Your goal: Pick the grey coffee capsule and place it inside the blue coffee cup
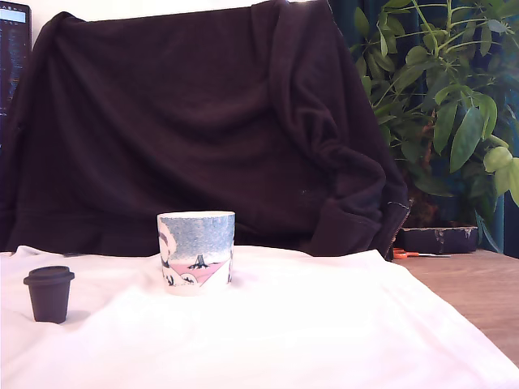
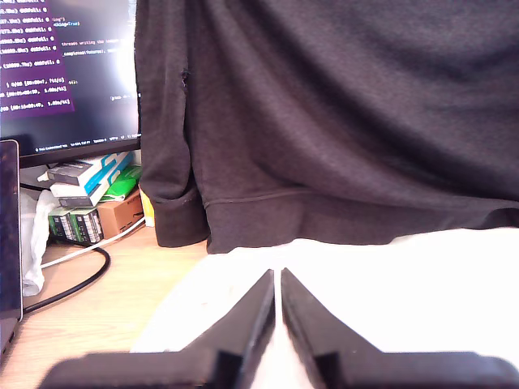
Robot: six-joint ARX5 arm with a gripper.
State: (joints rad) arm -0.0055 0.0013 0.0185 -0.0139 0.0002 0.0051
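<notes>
Grey coffee capsule [image 1: 49, 294] stood upright, exterior view's left, well apart from blue coffee cup [image 1: 196, 251]. Gripper [image 2: 278, 279] empty, jaws nearly touching.

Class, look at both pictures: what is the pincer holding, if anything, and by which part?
Nothing. The pincer is shut with nothing between its tips, while the capsule stands alone on the white cloth, apart from the cup.

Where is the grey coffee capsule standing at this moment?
In the exterior view, the grey coffee capsule stands upright on the white cloth at the view's left, apart from the blue coffee cup.
</notes>
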